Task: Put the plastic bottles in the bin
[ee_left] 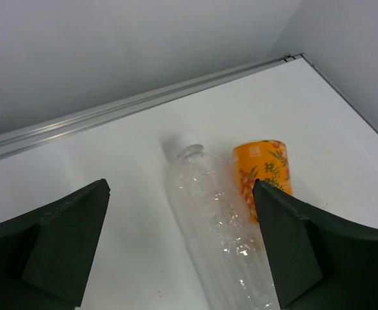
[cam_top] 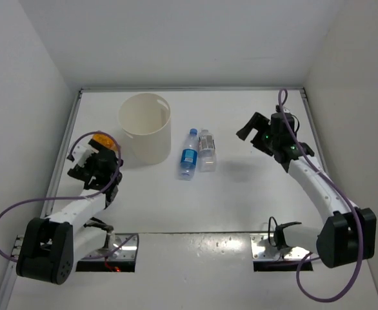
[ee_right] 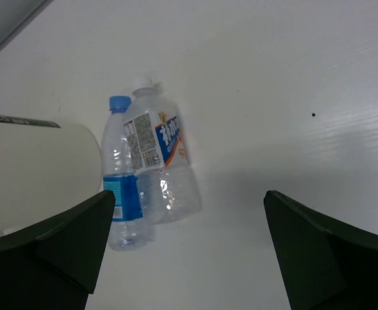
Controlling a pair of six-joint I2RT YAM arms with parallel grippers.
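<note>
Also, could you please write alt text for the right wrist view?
A blue-capped bottle and a white-capped bottle lie side by side on a white table. The cream bin sits just left of them, and the open right end effector frames the bottom corners.

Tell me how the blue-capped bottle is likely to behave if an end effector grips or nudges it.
The blue-capped bottle lies on its side, so it would probably roll if nudged, likely taking the touching pale-label bottle along. It looks clear and empty, so probably light, and thin walls may dent under grip.
</note>
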